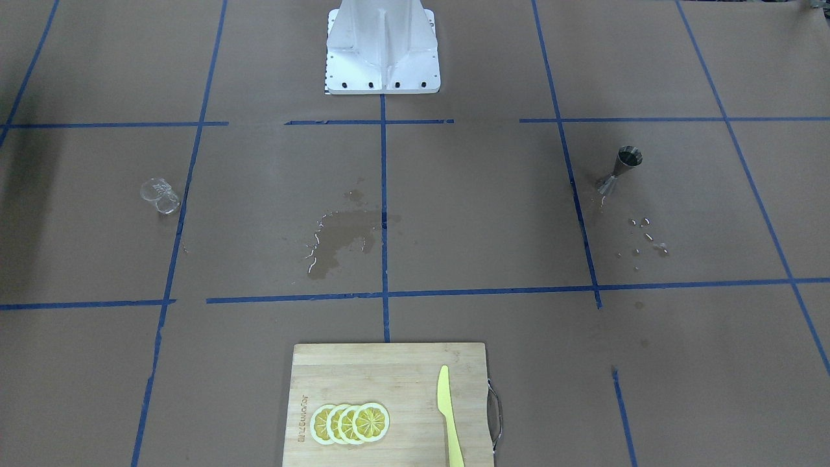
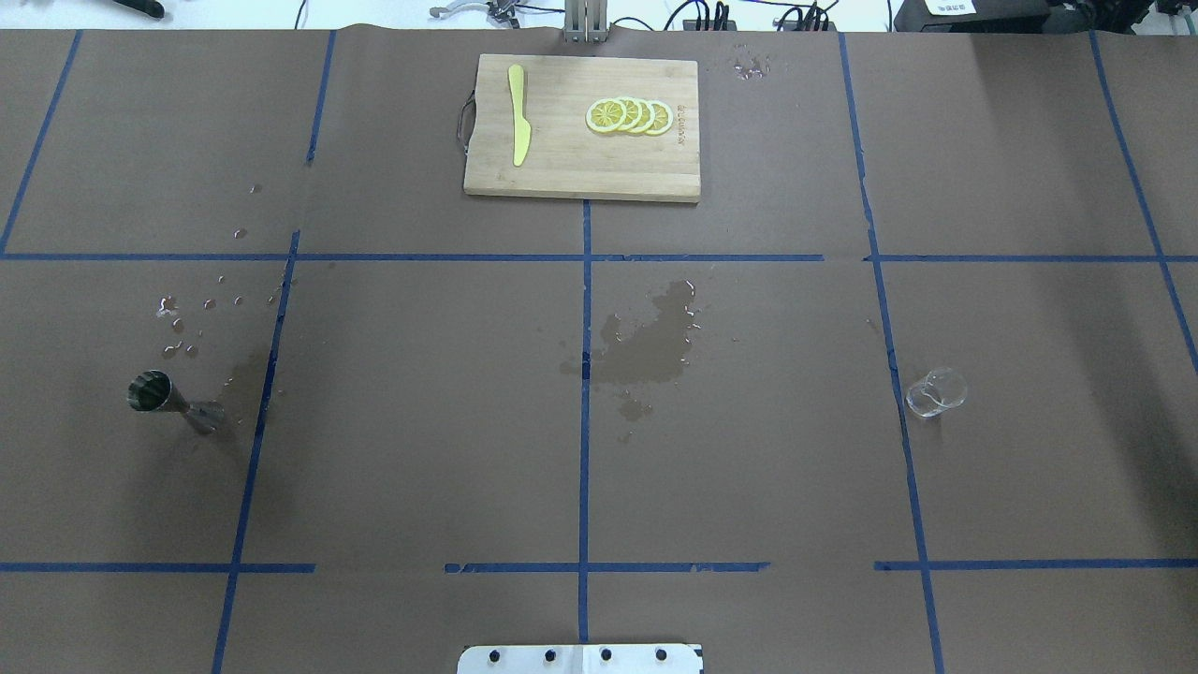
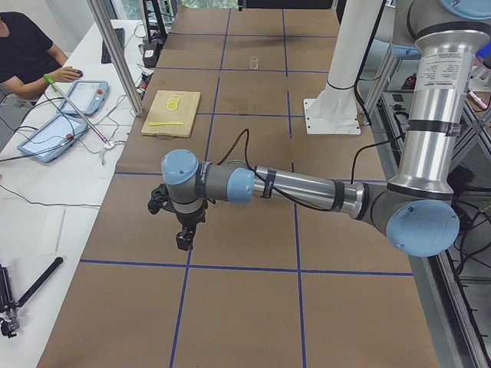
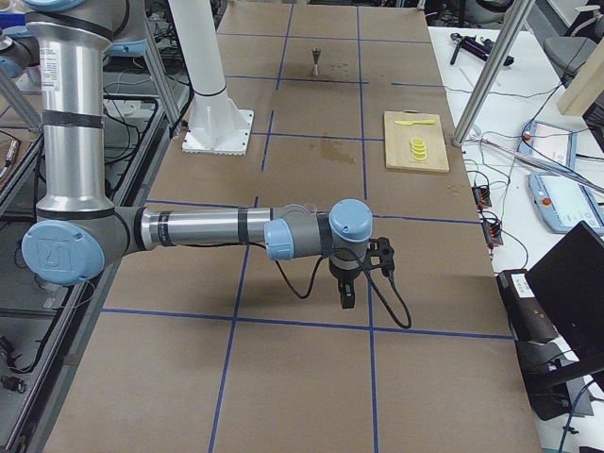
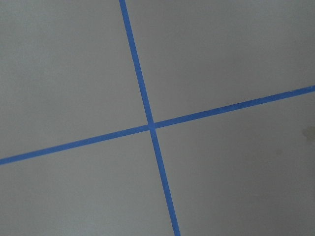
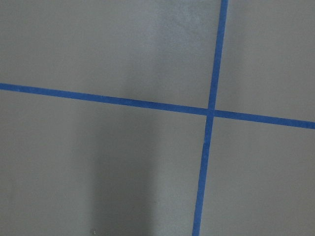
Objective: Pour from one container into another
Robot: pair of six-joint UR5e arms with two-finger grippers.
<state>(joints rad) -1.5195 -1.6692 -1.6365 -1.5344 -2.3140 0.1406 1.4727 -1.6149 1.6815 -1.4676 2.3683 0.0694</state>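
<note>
A steel jigger [image 1: 626, 168] [image 2: 164, 398] stands upright on the robot's left part of the table, small and far in the exterior right view [image 4: 316, 59]. On the robot's right part stands a small clear glass [image 1: 160, 194] [image 2: 936, 391] [image 3: 254, 61]. Neither gripper reaches the overhead or front-facing views. The left gripper [image 3: 184, 239] hangs over bare paper at the near table end, far from the jigger; the right gripper [image 4: 346, 297] hangs likewise at the opposite end. Whether either is open or shut I cannot tell. Both wrist views hold only brown paper and crossing blue tape.
A wooden cutting board [image 2: 580, 178] with lemon slices [image 2: 629, 115] and a yellow knife [image 2: 518, 126] lies at the far edge. A wet spill [image 2: 646, 346] darkens the table's middle, and droplets [image 2: 187, 323] lie near the jigger. A white post [image 1: 382, 52] stands midway along the table's edge. An operator [image 3: 27, 57] sits beside the table.
</note>
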